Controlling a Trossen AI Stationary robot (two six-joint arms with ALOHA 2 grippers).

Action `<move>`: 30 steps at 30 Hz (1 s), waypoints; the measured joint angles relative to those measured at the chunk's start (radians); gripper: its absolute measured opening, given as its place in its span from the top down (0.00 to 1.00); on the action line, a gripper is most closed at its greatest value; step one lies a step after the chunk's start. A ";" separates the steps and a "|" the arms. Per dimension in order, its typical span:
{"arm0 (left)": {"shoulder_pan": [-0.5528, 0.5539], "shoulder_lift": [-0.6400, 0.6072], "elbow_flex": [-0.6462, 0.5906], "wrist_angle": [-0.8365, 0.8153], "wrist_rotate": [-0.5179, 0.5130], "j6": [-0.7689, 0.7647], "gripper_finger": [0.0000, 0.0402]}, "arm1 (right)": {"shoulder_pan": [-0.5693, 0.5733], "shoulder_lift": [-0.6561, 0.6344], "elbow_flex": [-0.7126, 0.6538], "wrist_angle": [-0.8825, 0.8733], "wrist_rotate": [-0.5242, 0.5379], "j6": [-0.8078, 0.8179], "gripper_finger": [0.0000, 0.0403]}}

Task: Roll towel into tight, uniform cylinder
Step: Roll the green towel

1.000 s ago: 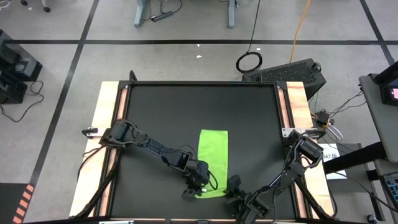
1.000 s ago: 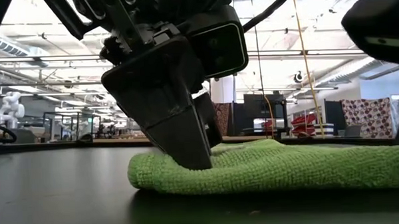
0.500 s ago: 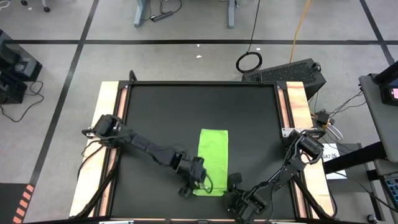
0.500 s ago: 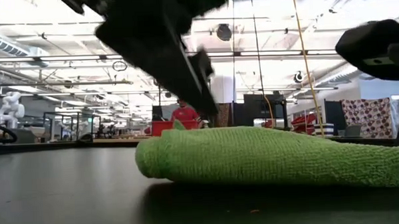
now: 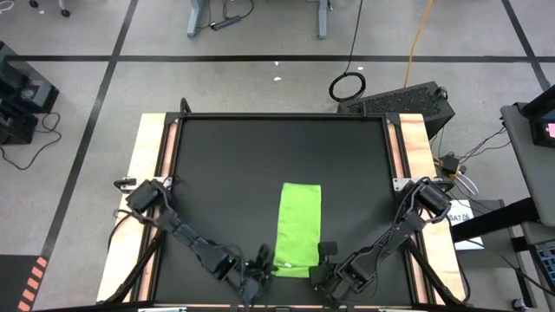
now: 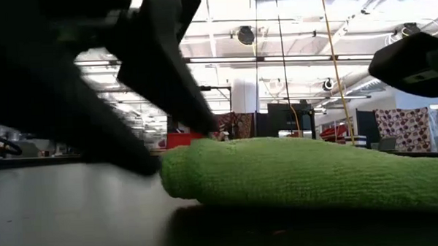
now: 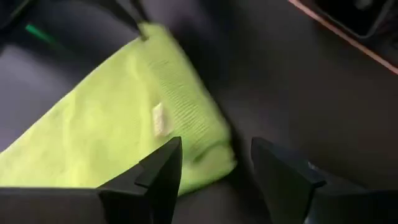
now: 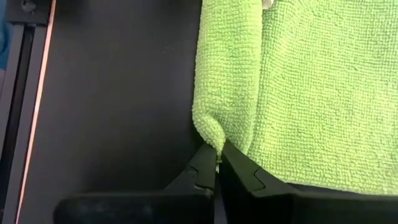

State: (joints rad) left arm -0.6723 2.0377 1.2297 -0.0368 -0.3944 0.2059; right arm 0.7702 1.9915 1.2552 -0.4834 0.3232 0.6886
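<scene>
On the black table [image 5: 260, 156], at the left of its near edge, the left gripper [image 5: 258, 276] sits low beside the towel's near left corner, its arm running back toward the table's left edge. In the left wrist view its two dark fingers [image 7: 163, 171] stand apart with the towel's folded end showing in part of the gap between them, and nothing is held; the towel's corner lies just ahead of one finger, and whether that finger touches the cloth cannot be told. The towel [image 5: 298, 230] lies a little right of the table's middle and toward the near edge, a long lime-green strip running from the middle of the table to the near edge. It is flat along most of its length, and the near end is folded over into a thick rounded lip, which the low view shows as a bulging green edge [image 6: 279, 172] resting on the tabletop. A small white tag [image 7: 160, 118] shows on the cloth near that end. To the right, at the near edge, the right gripper [image 5: 323, 264] meets the towel's near right corner. In the right wrist view its fingers [image 8: 202, 168] are pressed together, pinching the tip of the folded corner [image 8: 210, 130] between them.
</scene>
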 joint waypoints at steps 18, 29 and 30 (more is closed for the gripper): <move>0.021 0.099 0.003 0.100 -0.184 0.063 0.54 | -0.017 0.000 0.000 0.038 -0.044 0.004 1.00; 0.050 0.099 0.003 0.083 -0.023 0.134 0.96 | -0.016 -0.008 0.000 0.041 -0.069 0.008 1.00; 0.060 0.096 0.002 0.077 0.019 0.124 0.97 | -0.016 -0.012 0.000 0.033 -0.071 0.008 1.00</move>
State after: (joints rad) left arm -0.6127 2.1338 1.2312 0.0406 -0.3756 0.3295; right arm 0.7540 1.9796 1.2556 -0.4506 0.2526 0.6964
